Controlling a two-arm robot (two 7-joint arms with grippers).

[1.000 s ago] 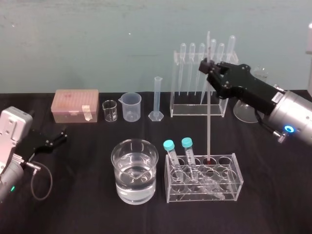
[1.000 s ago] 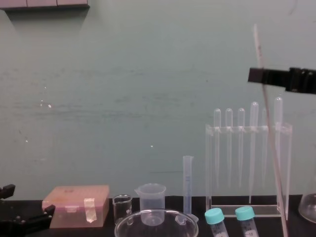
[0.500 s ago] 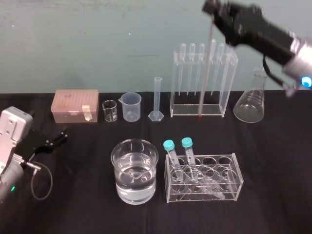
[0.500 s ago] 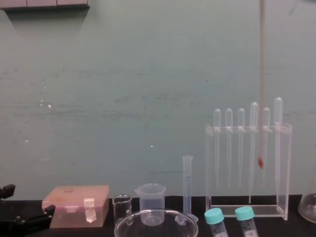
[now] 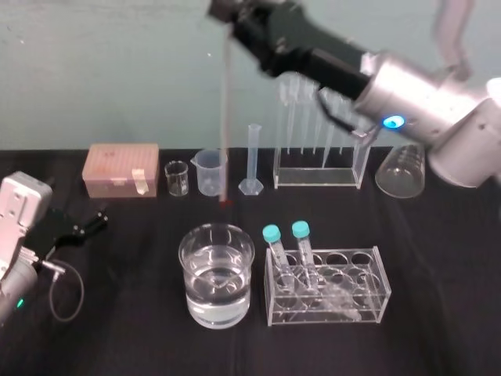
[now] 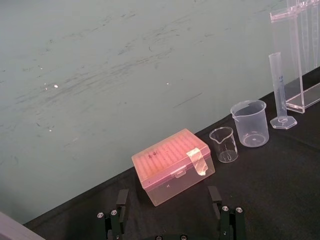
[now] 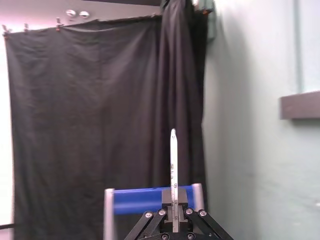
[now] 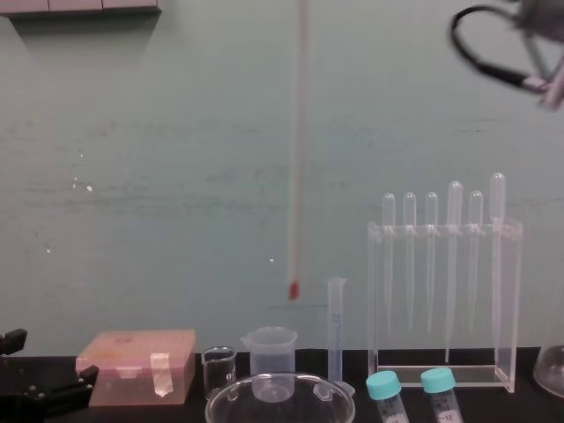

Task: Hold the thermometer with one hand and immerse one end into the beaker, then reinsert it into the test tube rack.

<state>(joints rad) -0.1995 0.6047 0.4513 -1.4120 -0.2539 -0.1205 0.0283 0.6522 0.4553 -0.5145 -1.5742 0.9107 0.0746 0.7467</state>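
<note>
The right gripper (image 5: 227, 12) is pinched shut on the top of the long, thin glass thermometer (image 5: 225, 117), which hangs plumb with its red tip down. That tip is in the air, well above the wide, clear glass beaker (image 5: 217, 229) of water, and looks to sit just past the rim at the beaker's twelve o'clock. So this is the carry-over: the dip isn't made yet. Next, I'd say, a small pull toward the robot to centre the rod, then a straight, slow drop so the tip meets water and not glass.

The tall, clear acrylic rack (image 5: 317, 177) with its row of pipettes waits at the beaker's two o'clock, along the back. The left gripper (image 5: 90, 223) rests out at nine o'clock, fingers spread wide, holding nothing.

It all stands on a black cloth-covered table (image 5: 117, 313); behind runs a scuffed pale green wall (image 8: 159, 176), and the right wrist view looks out on a black curtain (image 7: 85, 125).
</note>
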